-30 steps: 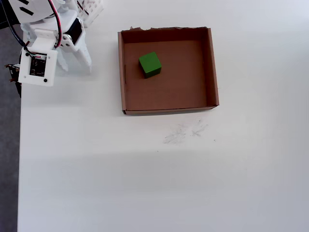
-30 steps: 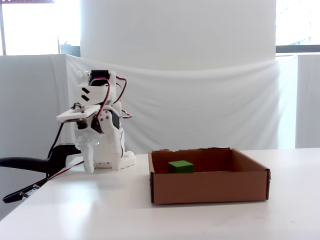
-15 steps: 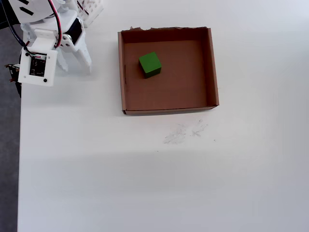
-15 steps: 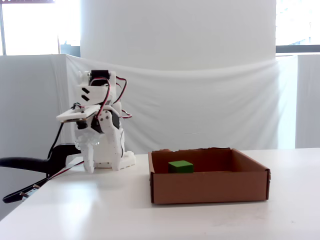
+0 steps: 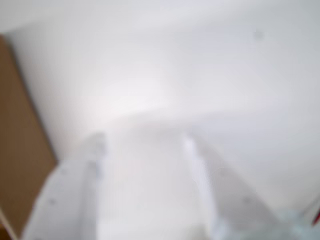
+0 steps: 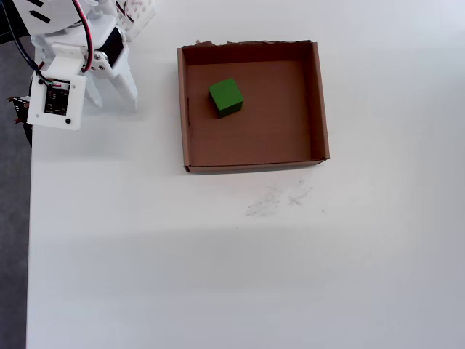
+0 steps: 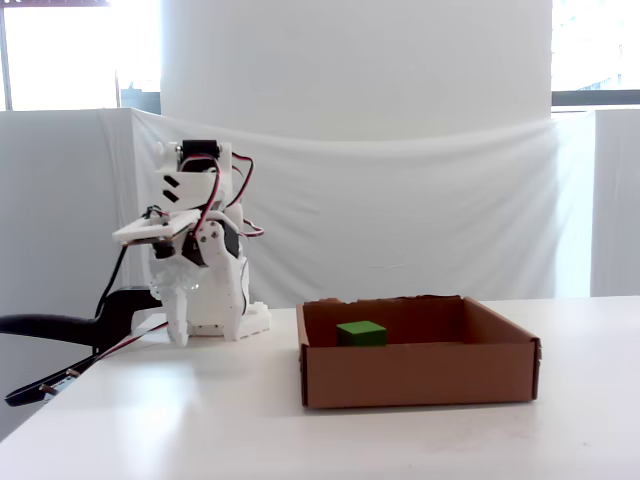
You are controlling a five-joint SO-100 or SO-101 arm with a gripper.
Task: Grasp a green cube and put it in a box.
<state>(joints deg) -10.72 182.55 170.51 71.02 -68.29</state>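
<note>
Green against brown sums up the layout: the small bright-green matte cube sits on the floor of the shallow brown cardboard box, in the part of the tray nearest the arm, close to but not touching the wall that faces the robot, and standing flat on one face. In the overhead view the white two-finger gripper is folded down near the arm's base at the upper left, its tips pointing at the white table, so the cube lies to the right of the claw with one low cardboard wall between them. The fixed view shows the same from the side: the gripper hangs just above the table by the base, and the cube sits lower than the box rim, only its upper part showing over the front wall. The fingers are spread and hold nothing; the blurred wrist view shows bare table between the two pale fingers and a strip of brown cardboard at the left edge. As the cube is a cube, no long axis matters. Judged from how things lie, the placing looks already done and no further reach seems needed. If another were called for, the near wall would be the only obstacle, to be cleared from above. Faint grey pencil-like scuffs mark the table in front of the box, well clear of everything.
</note>
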